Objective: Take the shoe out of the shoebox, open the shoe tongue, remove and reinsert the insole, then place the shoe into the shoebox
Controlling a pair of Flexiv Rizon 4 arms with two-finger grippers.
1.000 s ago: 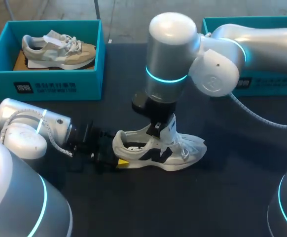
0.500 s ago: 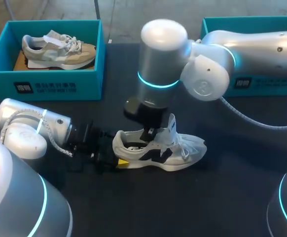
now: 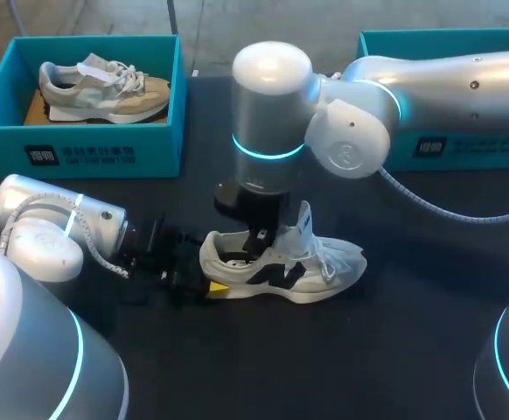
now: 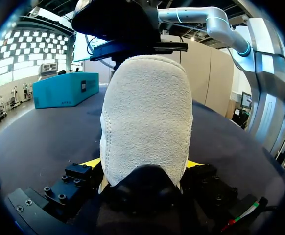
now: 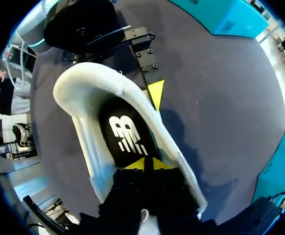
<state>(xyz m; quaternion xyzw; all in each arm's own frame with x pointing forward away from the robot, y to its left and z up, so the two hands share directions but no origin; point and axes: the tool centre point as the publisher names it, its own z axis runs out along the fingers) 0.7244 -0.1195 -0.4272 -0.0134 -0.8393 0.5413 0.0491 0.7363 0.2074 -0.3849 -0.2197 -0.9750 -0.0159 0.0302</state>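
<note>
- Left shoebox (image 3: 163, 131) sits at the far left of the table (image 3: 394, 350), with a beige shoe (image 3: 106, 87) lying on its side inside.
- Left arm (image 3: 53, 232) lies low over the near left of the table and points right, at the white shoe (image 3: 298, 271).
- Left fingers (image 4: 92, 162) are clamped on the shoe's heel (image 4: 145, 122), one yellow tip on each side, down near the sole.
- The white shoe is out of both boxes. It stands upright on its sole mid-table, heel to the left, toe to the right.
- Its tongue (image 3: 305, 226) is pulled up and stands clear of the opening.
- Right arm (image 3: 351, 131) comes in from the right and drops straight down over the shoe's opening.
- Right fingers (image 5: 136, 165) are inside the shoe, closed, yellow tips side by side on the black insole (image 5: 125, 134). Can't tell whether they pinch its edge.
- The insole lies flat in the shoe.
- Right shoebox (image 3: 482, 150) is at the far right, partly hidden behind the right arm; its contents are not visible.
</note>
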